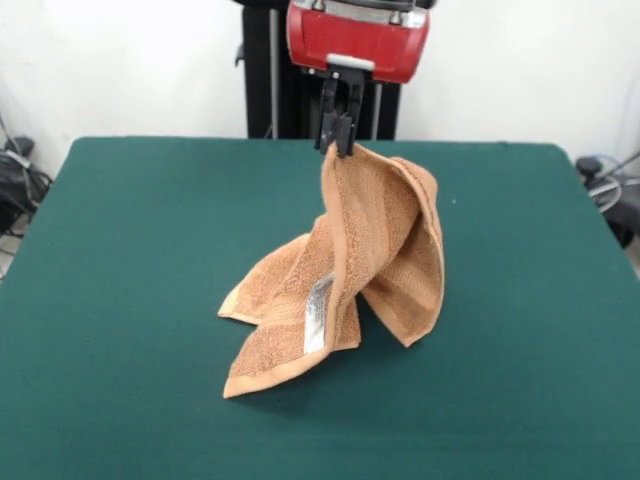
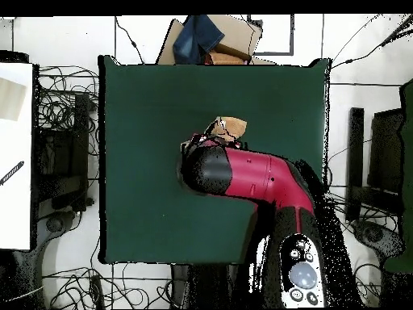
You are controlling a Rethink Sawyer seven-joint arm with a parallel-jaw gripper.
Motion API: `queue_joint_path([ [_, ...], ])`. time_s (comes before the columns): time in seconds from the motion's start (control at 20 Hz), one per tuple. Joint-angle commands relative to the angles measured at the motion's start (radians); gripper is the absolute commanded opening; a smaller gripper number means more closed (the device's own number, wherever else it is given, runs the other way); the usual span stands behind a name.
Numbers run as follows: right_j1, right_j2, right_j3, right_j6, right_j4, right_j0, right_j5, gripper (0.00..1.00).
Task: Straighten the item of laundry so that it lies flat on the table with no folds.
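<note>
**Towel hanging from gripper, lower edges on table**

Gripper [image 1: 340, 135]: black, two-fingered, below the red wrist housing at the top centre of the front view. Fingers closed together, pinching the top of the towel. In the overhead view the gripper is hidden under the arm.

Towel [image 1: 370, 250]: orange-tan terry, held by one high point just under the gripper, upper centre of the front view. It falls in loose vertical folds that twist around each other. One fold hangs to the right and ends in a point low at centre right, at or just above the table. The other spreads to the lower left, where its bound edges and two corners lie on the table. A white label [image 1: 318, 312] hangs on the middle fold, facing the camera. A woven band runs across the cloth on the right fold. In the overhead view only a small tan patch [image 2: 228, 127] shows past the arm's end, near the middle of the frame.

Arm [image 2: 258, 179]: red and black, reaching from the lower right of the overhead view to the table's centre.

Table [image 1: 120, 300]: dark green top, filling most of the front view.
</note>
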Motion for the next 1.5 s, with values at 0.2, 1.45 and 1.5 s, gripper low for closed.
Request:
queue_joint_path([
  [0.2, 0.067, 0.134, -0.07, -0.131, -0.055, -0.039, 0.32, 0.0],
  [1.45, 0.192, 0.293, -0.208, -0.257, -0.094, -0.289, 0.328, 0.0],
  [1.5, 0.199, 0.299, -0.208, -0.252, -0.1, -0.301, 0.322, 0.0],
])
